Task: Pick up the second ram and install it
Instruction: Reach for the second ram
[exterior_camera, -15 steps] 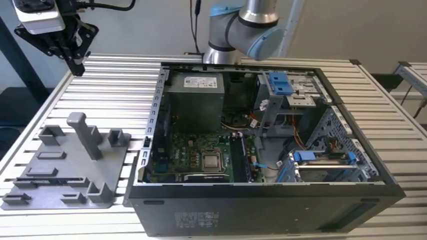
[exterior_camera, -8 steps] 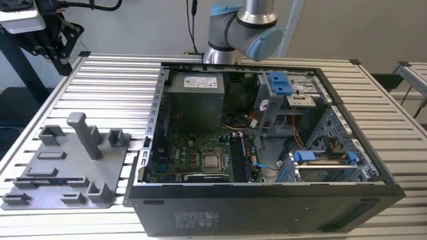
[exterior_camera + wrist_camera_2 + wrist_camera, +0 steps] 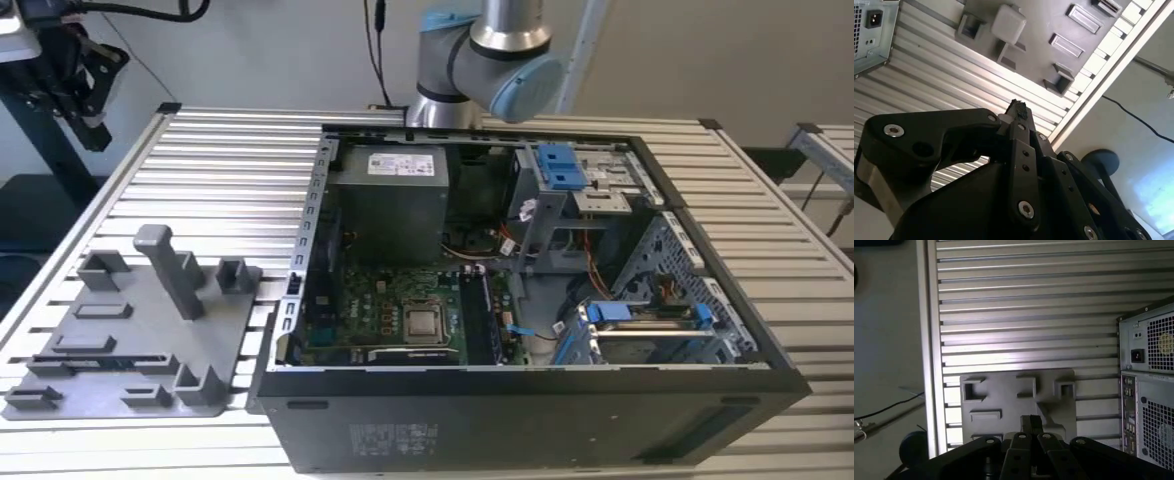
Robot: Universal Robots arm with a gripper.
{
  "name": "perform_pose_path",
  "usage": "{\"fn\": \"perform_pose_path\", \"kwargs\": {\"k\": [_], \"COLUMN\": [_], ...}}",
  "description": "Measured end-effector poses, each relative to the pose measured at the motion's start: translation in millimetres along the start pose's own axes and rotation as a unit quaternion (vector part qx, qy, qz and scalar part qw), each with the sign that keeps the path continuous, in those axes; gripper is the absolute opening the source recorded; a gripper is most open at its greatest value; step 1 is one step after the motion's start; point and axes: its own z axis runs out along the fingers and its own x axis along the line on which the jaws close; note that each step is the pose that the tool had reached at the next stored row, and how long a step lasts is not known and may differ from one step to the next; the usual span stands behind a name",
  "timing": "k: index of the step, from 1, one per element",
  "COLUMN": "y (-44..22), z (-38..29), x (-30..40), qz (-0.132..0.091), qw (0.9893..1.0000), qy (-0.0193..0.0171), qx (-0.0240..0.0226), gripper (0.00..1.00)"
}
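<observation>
In both wrist views my gripper [image 3: 1016, 106] [image 3: 1031, 421] hangs high over the slatted table, its black fingers closed tip to tip with nothing between them. Far below it lies the grey fixture plate [image 3: 1004, 402] [image 3: 1054, 25] with upright posts. In the exterior view a thin dark strip, which looks like the second ram [image 3: 96, 358], lies in a slot near the front of that plate [image 3: 147, 320]. The open computer case [image 3: 534, 400] stands to the exterior view's right of the plate, with the motherboard's memory slots [image 3: 483, 318] beside the processor.
The arm's elbow [image 3: 487, 55] rises behind the case. The case's rear panel with its power socket [image 3: 1137, 356] [image 3: 873, 20] faces the wrist cameras. Blue drive brackets [image 3: 561, 165] and cables fill the case's right side. A black stand [image 3: 60, 80] sits at the table's far left corner.
</observation>
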Motion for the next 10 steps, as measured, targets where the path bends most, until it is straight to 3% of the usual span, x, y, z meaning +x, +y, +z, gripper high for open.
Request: {"fn": "perform_pose_path", "kwargs": {"k": [2, 8, 10], "y": [-0.3, -0.5, -3.5], "z": [0.0, 0.1, 0.1], "x": [4.0, 4.3, 4.1], "qz": [0.0, 0.0, 0.0], "qw": [1.0, 1.0, 1.0], "qy": [0.0, -0.0001, 0.0], "qx": [-0.0003, -0.0003, -0.0003], "gripper": [0.11, 0.11, 0.11]}}
